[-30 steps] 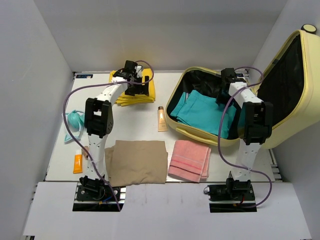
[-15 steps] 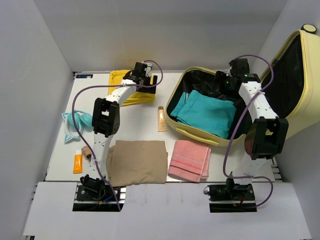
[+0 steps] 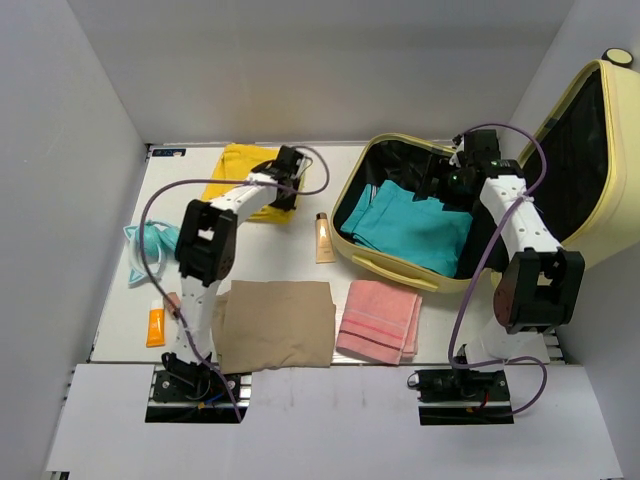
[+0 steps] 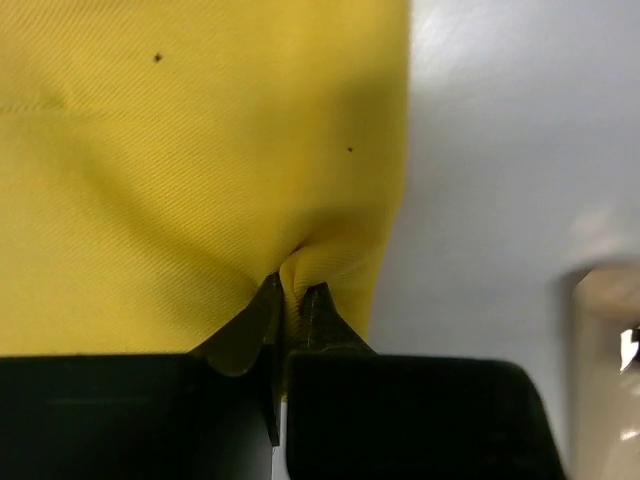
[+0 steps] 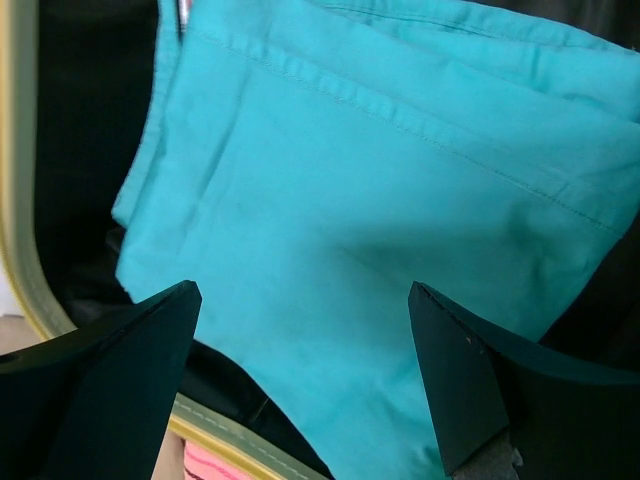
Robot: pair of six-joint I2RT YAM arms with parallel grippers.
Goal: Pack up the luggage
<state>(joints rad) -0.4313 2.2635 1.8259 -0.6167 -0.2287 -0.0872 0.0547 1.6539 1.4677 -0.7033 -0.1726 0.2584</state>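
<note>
And the left fingers (image 4: 245, 335) pinched the yellow cloth (image 4: 180, 170) upper left, right fingers (image 5: 110, 380) spread wide over the teal cloth (image 5: 350, 230) in the suitcase (image 3: 618, 215).

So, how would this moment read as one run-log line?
left gripper: shut on yellow cloth | right gripper: open above teal cloth | luggage: open, teal cloth inside | table: tan cloth, pink towel

top view looks down; left wrist close, shares yellow cloth (image 3: 228, 172) (image 4: 200, 150)
</note>
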